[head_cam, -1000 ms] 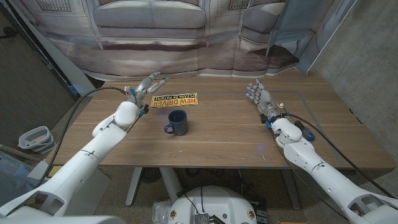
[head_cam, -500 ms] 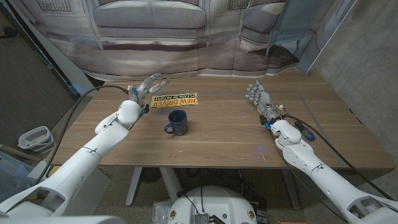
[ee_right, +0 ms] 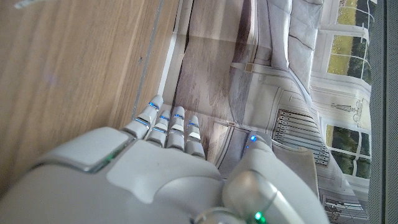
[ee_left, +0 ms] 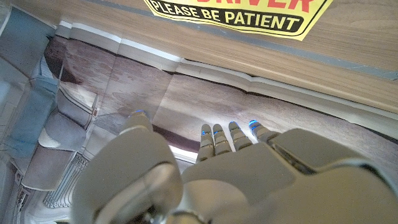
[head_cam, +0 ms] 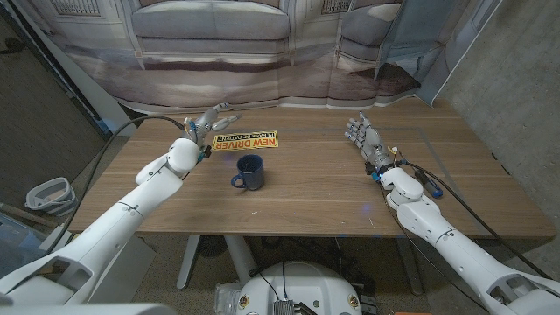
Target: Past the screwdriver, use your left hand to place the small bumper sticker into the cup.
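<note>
A yellow bumper sticker [head_cam: 247,141] reading NEW DRIVER lies flat on the wooden table [head_cam: 315,188], just beyond a dark blue cup [head_cam: 249,172] that stands upright with its handle toward my left arm. My left hand [head_cam: 208,122] hovers open at the sticker's left end, fingers spread and holding nothing. The left wrist view shows the sticker [ee_left: 231,14] beyond the fingertips [ee_left: 214,134] of my left hand [ee_left: 205,168]. My right hand [head_cam: 364,136] stands open far to the right, palm upright, empty; it also shows in the right wrist view [ee_right: 168,168].
A printed backdrop of a sofa and room [head_cam: 262,52] hangs right behind the table's far edge. A cable [head_cam: 144,129] runs along my left arm. Bare wood lies between the cup and my right arm.
My left hand has crept slightly farther from me and toward the sticker's left end. The right arm, cup and sticker have not moved.
</note>
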Controlling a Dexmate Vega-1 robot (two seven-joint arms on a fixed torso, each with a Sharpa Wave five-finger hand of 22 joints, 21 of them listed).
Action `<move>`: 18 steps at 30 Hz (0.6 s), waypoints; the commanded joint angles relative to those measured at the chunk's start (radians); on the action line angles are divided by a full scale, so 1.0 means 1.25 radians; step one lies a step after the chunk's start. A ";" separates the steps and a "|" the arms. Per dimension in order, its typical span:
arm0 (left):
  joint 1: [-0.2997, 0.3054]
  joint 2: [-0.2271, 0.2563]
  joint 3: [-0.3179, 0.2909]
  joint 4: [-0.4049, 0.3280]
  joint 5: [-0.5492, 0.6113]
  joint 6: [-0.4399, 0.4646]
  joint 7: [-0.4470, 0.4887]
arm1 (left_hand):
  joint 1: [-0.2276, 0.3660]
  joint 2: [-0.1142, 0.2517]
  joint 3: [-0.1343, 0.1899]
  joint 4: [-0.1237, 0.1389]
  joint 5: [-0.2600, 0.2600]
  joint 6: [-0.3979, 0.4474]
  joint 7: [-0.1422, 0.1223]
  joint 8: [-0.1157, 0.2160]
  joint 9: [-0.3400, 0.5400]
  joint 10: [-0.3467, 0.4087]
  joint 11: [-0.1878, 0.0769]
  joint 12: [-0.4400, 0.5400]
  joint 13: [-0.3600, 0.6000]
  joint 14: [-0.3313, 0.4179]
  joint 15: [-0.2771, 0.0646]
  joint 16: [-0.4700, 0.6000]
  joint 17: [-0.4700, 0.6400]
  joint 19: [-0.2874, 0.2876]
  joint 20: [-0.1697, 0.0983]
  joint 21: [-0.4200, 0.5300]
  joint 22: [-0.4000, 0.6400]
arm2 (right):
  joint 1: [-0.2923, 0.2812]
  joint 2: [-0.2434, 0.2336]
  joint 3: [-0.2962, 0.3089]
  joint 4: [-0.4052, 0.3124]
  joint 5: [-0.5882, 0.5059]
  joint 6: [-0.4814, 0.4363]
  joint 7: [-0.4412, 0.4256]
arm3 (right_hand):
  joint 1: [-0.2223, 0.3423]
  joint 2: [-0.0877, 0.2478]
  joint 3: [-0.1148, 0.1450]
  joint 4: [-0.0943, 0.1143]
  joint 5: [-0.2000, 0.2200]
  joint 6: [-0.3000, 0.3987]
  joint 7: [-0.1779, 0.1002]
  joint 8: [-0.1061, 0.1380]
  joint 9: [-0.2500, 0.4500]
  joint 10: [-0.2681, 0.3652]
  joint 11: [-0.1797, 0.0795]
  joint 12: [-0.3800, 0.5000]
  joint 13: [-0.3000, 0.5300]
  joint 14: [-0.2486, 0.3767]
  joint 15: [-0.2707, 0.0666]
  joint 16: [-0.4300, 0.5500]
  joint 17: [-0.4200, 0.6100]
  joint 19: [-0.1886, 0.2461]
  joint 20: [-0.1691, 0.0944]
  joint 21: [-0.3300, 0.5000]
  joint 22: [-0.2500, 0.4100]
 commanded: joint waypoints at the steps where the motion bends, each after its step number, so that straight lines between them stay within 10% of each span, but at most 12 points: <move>1: -0.052 0.016 0.060 0.017 0.031 0.034 -0.016 | 0.015 -0.003 0.001 -0.011 0.008 0.004 -0.004 0.005 0.002 -0.003 0.000 -0.001 0.005 -0.003 -0.004 -0.002 0.002 -0.006 -0.004 -0.001 0.001 | 0.007 0.005 -0.004 0.004 -0.005 -0.004 0.002 | 0.006 -0.001 -0.001 -0.001 -0.002 0.006 0.000 0.001 0.003 0.010 0.002 0.000 0.002 0.007 -0.001 0.000 0.003 0.007 0.001 -0.001 0.004; 18: -0.082 0.022 0.100 0.031 0.034 0.064 -0.028 | 0.041 -0.019 -0.003 -0.030 0.010 -0.009 -0.014 -0.003 0.002 -0.020 -0.004 -0.006 0.005 -0.019 -0.008 -0.006 0.002 -0.012 0.029 -0.002 0.002 | 0.010 0.013 -0.008 0.017 -0.006 -0.007 -0.003 | 0.007 0.000 -0.002 -0.002 -0.002 0.006 0.001 0.000 0.003 0.011 0.002 0.000 0.002 0.008 -0.002 0.000 0.003 0.010 0.000 -0.005 0.004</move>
